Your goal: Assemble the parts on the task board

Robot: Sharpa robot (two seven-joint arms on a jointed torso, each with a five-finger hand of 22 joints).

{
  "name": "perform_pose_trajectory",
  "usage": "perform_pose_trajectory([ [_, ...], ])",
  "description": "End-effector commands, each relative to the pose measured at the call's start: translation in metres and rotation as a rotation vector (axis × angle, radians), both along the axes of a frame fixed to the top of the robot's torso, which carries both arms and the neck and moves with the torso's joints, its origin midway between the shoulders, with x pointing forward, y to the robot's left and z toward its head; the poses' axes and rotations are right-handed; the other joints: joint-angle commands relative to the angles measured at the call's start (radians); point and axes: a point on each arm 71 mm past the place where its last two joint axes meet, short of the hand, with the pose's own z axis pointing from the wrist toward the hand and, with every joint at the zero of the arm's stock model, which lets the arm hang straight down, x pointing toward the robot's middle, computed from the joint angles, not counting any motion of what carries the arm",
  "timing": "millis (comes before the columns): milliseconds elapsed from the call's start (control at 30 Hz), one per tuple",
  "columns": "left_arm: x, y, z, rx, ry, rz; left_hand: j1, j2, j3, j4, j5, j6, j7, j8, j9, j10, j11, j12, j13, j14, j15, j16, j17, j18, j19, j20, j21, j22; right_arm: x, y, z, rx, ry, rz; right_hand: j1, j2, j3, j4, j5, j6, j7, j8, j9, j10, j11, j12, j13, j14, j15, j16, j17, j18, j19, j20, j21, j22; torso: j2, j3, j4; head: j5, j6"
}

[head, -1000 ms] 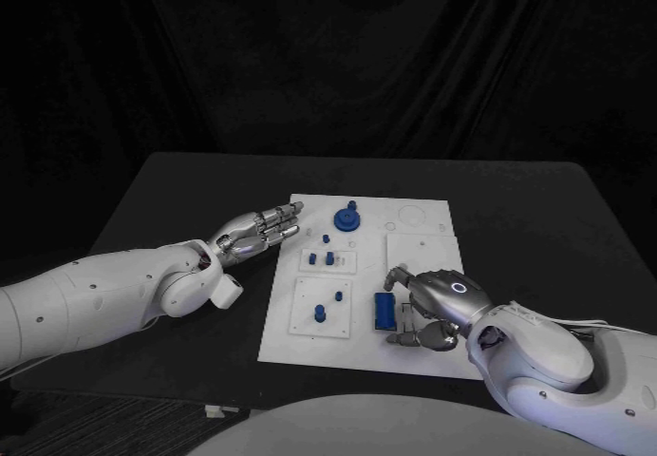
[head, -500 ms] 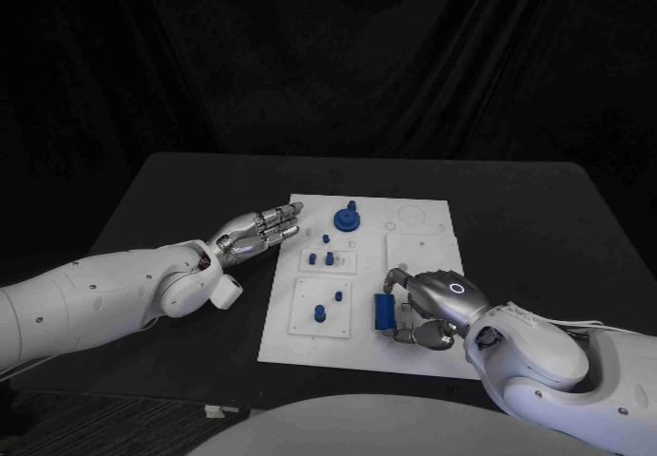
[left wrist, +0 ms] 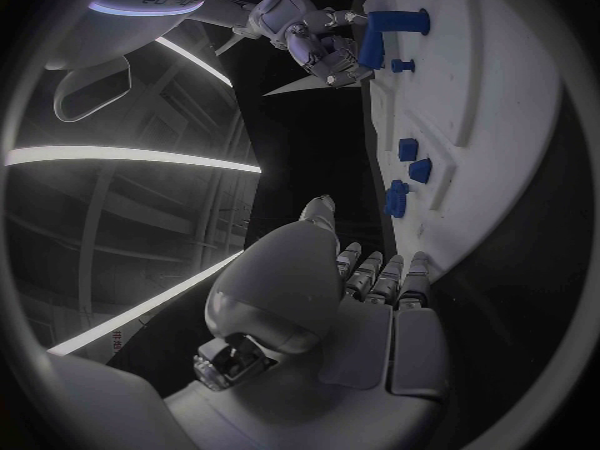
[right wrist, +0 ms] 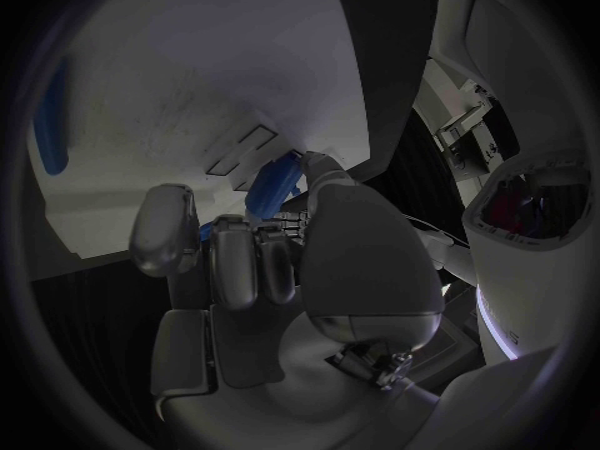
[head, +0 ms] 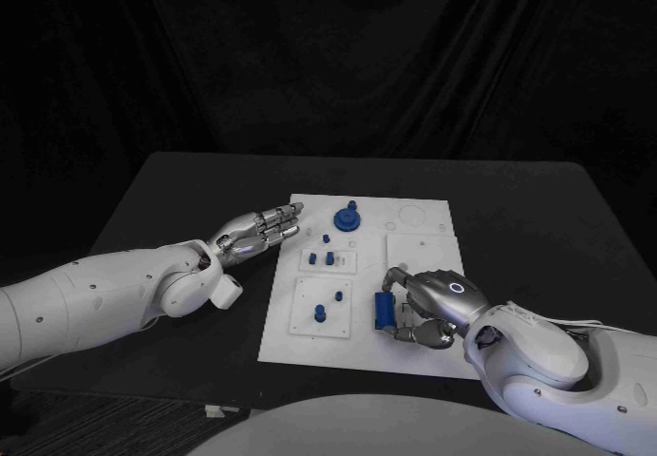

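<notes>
Now the right hand has crept closer, fingers closed around the blue block.
Grasping looks underway at the task board's five o'clock; left hand hovers spread, holding nothing, at nine.

No readable text, label, brand, number or sign appears in any of the views. In the left wrist view a few dark marks sit on a white curved surface of the robot's body, too small and bent to make out as letters.
</notes>
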Motion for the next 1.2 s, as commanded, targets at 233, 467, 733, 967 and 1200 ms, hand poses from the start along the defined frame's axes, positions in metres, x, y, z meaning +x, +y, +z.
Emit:
perform_pose_trajectory([
  [233,-0.0041,-0.002,-0.0064,0.011,0.042,-0.019,0.01,-0.001,0.008,0.0,0.006,0.003,0.008,0.004,0.001,0.003,0.01,0.005,0.001,-0.001,0.007,0.001,0.0,-0.003,0.002,0.008,0.004,0.001,-0.0023,-0.0036,0.0025,0.043,-0.01,-0.012,-0.081,0.038,0.06,0.042,0.264,0.063,-0.012,-0.028,-0.028,0.079,-0.02,0.003,0.235,0.064,-0.017,0.002,0.04,0.009,0.002,-0.013,0.003,0.149,0.0,-0.0001,-0.0002,0.004,0.0],
  [467,-0.0041,-0.0013,-0.0068,0.013,0.044,-0.018,0.009,-0.001,0.009,0.001,0.005,0.003,0.009,0.004,0.001,0.003,0.012,0.005,0.001,0.0,0.008,0.001,0.001,-0.003,0.002,0.009,0.004,0.002,-0.0047,-0.0058,0.0049,0.053,-0.011,-0.014,-0.153,0.023,0.121,0.043,0.389,0.083,-0.016,-0.049,-0.046,0.08,-0.024,0.005,0.236,0.065,-0.021,0.004,0.044,0.008,0.003,-0.017,0.007,0.15,0.0,0.0001,-0.0001,0.004,0.0],
  [733,-0.0039,-0.001,-0.0074,0.014,0.046,-0.018,0.008,0.0,0.008,0.002,0.003,0.002,0.01,0.004,0.001,0.003,0.014,0.005,0.001,0.0,0.008,0.001,0.001,-0.003,0.002,0.009,0.004,0.002,-0.0064,-0.0074,0.004,0.026,0.008,-0.021,-0.183,0.01,0.16,0.042,0.447,0.083,-0.013,-0.064,-0.055,0.079,-0.023,0.003,0.234,0.065,-0.021,0.003,0.042,0.008,0.002,-0.017,0.007,0.15,-0.001,0.0004,-0.0008,0.003,0.0],
  [967,-0.0041,-0.0006,-0.0078,0.015,0.048,-0.018,0.007,0.0,0.008,0.002,0.003,0.003,0.01,0.004,0.001,0.003,0.015,0.006,0.001,0.0,0.008,0.001,0.001,-0.003,0.003,0.009,0.005,0.002,-0.007,-0.0071,0.0012,-0.013,0.032,-0.02,-0.191,0.0,0.168,0.041,0.457,0.078,-0.012,-0.076,-0.06,0.073,-0.022,-0.003,0.228,0.063,-0.02,0.0,0.037,0.009,0.001,-0.016,0.002,0.149,-0.001,0.0001,-0.0009,0.005,0.0],
  [1200,-0.0043,-0.0006,-0.0082,0.015,0.051,-0.019,0.007,0.0,0.008,0.002,0.003,0.003,0.01,0.004,0.001,0.003,0.015,0.006,0.001,0.0,0.008,0.001,0.001,-0.003,0.003,0.009,0.005,0.002,-0.0071,-0.0068,-0.0003,-0.032,0.043,-0.02,-0.191,-0.006,0.173,0.04,0.463,0.077,-0.011,-0.081,-0.063,0.071,-0.021,-0.005,0.226,0.063,-0.02,0.0,0.037,0.009,0.0,-0.016,0.001,0.148,0.0,-0.0002,-0.0008,0.005,0.0],
])
